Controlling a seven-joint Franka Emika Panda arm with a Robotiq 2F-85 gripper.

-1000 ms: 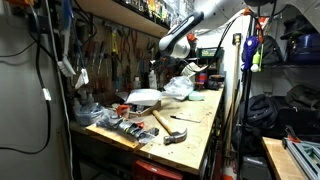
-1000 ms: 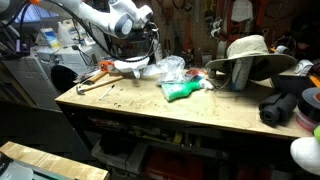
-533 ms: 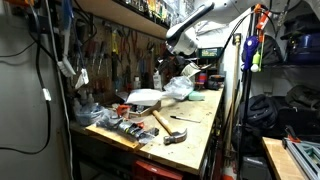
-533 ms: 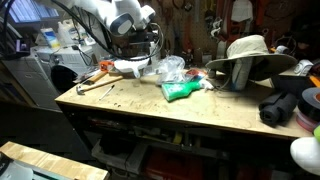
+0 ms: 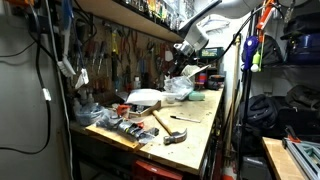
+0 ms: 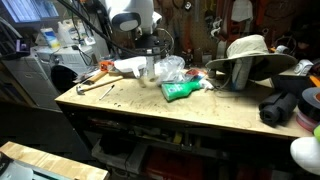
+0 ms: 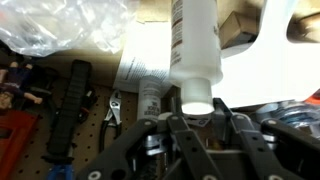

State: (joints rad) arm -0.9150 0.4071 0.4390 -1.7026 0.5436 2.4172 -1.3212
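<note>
My gripper (image 7: 197,128) is shut on the capped end of a white bottle (image 7: 195,45) with printed text on its side. In an exterior view the gripper (image 6: 150,58) holds the bottle (image 6: 150,73) hanging just above the workbench (image 6: 150,108), next to a crumpled clear plastic bag (image 6: 170,68). In an exterior view the gripper (image 5: 186,52) is raised over the far end of the bench, above the plastic bag (image 5: 178,88). The plastic bag (image 7: 60,25) also fills the top left of the wrist view.
A green spray bottle (image 6: 182,90), a wide-brimmed hat (image 6: 248,55) and black items (image 6: 285,105) lie on the bench. A hammer (image 5: 172,128), a white dish (image 5: 143,98) and loose tools (image 5: 120,125) are at the near end. Tools hang on a pegboard (image 7: 40,130).
The arm has carried the bottle along the bench towards the plastic bag and lowered it. The things on the bench have not moved.
</note>
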